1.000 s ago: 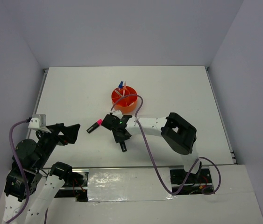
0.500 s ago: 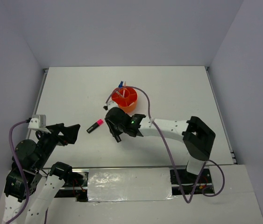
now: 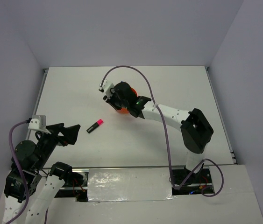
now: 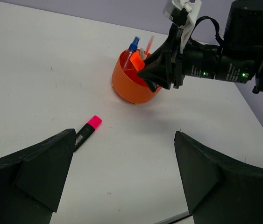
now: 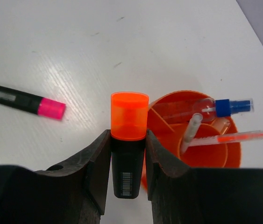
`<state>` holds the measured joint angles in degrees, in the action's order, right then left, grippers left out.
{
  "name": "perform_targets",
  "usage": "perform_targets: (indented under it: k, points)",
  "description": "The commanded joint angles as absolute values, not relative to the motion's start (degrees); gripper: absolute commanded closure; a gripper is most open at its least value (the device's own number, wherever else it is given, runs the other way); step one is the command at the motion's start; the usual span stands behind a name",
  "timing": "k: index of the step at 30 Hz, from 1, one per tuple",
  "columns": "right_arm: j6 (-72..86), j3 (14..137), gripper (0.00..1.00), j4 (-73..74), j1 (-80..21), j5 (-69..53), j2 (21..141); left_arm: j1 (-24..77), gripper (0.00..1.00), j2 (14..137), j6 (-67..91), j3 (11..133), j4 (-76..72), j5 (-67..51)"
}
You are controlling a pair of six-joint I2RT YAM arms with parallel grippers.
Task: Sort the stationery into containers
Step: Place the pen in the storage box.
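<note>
Two arms work over a white table (image 3: 178, 88). The right arm (image 3: 173, 114) stretches far and left across the middle, and the left arm (image 3: 28, 158) stays folded at the near left corner. The left gripper (image 4: 124, 140) hangs above bare table with its fingers spread wide and nothing between them.

A round orange tub (image 4: 131, 86) stands on the table around its middle, on the far side, mostly hidden in the top view by the right wrist above it. The right gripper (image 5: 128, 140) is clenched on an orange-capped highlighter (image 5: 129, 116), pinching its black body just below the cap. The pictures do not settle whether the cap is over the tub or just outside its left rim.

A pink-capped highlighter (image 3: 95, 126) lies flat on the table, near and left of the tub and apart from it.

Inside the tub, a blue-clear spray bottle (image 5: 210, 108) leans over the far rim. A thin pen (image 5: 229, 137) leans out to the right, and a white stick (image 5: 190, 130) rests by the centre cup.
</note>
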<state>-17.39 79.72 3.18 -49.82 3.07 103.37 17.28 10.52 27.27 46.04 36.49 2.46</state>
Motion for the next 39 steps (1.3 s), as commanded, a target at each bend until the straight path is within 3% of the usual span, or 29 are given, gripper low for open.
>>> perform_targets:
  k: [1,8,28,34,37,39]
  points:
    - [-26.18,84.63,1.0,4.91,-47.21,-5.6,103.88,16.96,0.01,10.19,25.84,45.79,33.05,0.53]
    - [-30.84,89.56,0.98,10.54,-45.0,-12.65,108.45,17.05,0.01,11.25,25.05,45.7,32.43,-1.14]
    - [-34.72,87.72,0.96,9.76,-43.86,-9.23,111.8,16.88,0.01,11.69,24.7,45.62,31.99,-2.29]
    - [-34.37,87.63,0.9,9.14,-43.86,-8.44,112.06,16.87,0.01,11.69,24.61,45.62,31.99,-2.46]
    - [-33.4,87.54,0.76,8.7,-43.94,-7.65,111.8,16.88,0.01,11.6,24.61,45.53,31.99,-2.46]
    - [-33.31,87.63,0.73,9.05,-43.86,-7.39,111.97,16.96,0.01,11.51,24.61,45.53,31.9,-2.55]
